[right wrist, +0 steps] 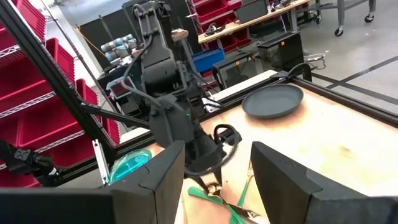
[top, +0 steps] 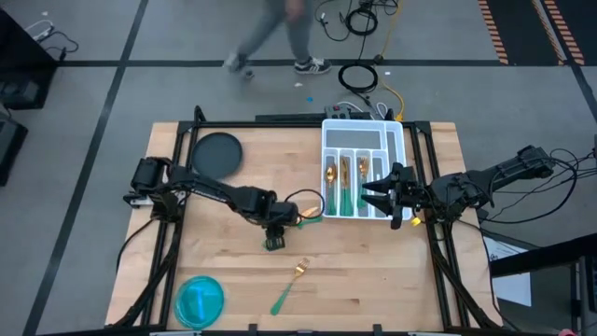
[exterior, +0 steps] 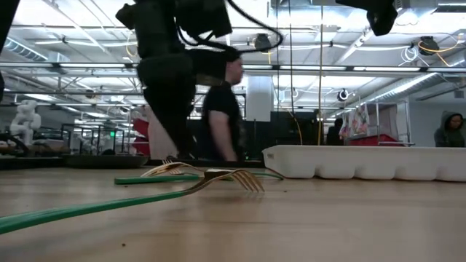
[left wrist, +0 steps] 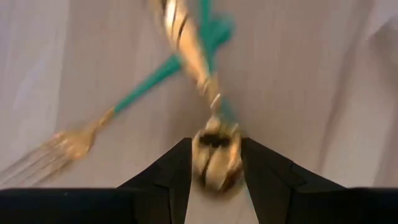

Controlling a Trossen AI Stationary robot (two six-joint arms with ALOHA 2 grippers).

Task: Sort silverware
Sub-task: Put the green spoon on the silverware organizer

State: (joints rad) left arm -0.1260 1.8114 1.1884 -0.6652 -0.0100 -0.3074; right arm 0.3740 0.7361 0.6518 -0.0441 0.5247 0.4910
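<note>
A small heap of silverware (top: 310, 216) lies mid-table. In the left wrist view it is a fork (left wrist: 59, 149) with a green handle, a long gold piece (left wrist: 189, 53) crossing it, and a gold head (left wrist: 216, 163). My left gripper (left wrist: 216, 146) points down over the heap (top: 284, 219), fingers apart, with the gold head between them. Another fork (top: 292, 284) lies alone nearer the front edge. More silverware (top: 343, 182) rests in the white tray (top: 396, 140). My right gripper (top: 387, 194) hangs open over the tray's near right corner, nothing between its fingers (right wrist: 214, 180). My left gripper comes from above, pointing down, with one finger (left wrist: 171, 171) on each side of a gold head (left wrist: 216, 163) in the heap. The head fills the gap between them. I cannot tell whether the fingers touch it.
A dark round plate (top: 216, 154) sits at the far left of the table. A blue round dish (top: 199, 301) stands at the near left corner. A person walks beyond the far edge (top: 280, 37). Wood with the lone fork on it lies between the heap and the front edge.
</note>
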